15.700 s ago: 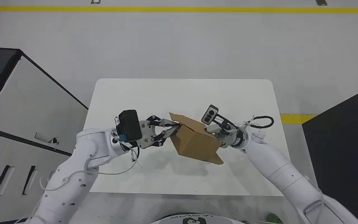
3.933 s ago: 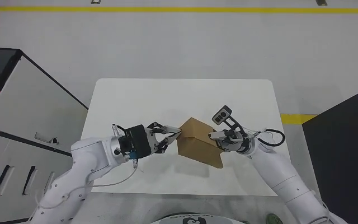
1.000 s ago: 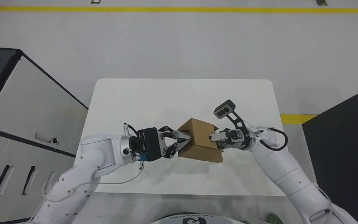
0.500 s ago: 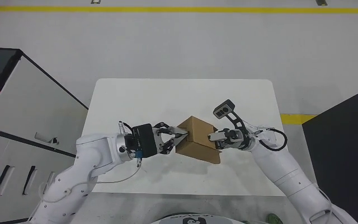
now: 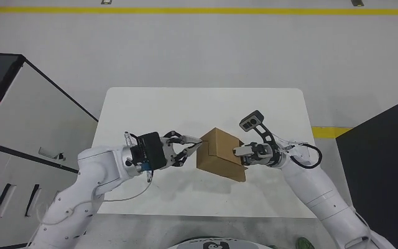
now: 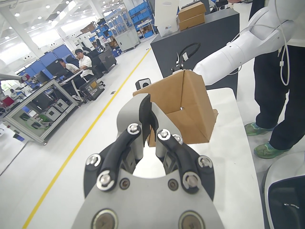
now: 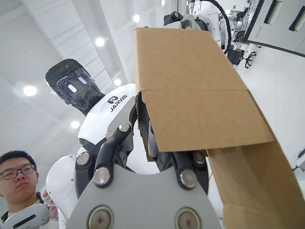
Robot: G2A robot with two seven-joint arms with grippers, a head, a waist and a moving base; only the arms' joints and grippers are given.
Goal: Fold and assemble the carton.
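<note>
We see the brown cardboard carton (image 5: pixel 219 154) mid-frame held above the white surface (image 5: pixel 261 106); the right tool (image 7: pixel 143 126) pinches its wall edge, the left tool (image 6: pixel 149 110) sits pressed together just beside it

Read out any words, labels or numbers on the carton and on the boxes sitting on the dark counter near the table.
On the carton: none; the faces in view are plain cardboard.
On the white box on the dark counter: one small label, too small to read.
On the brown boxes beside it: none that can be made out.
</note>
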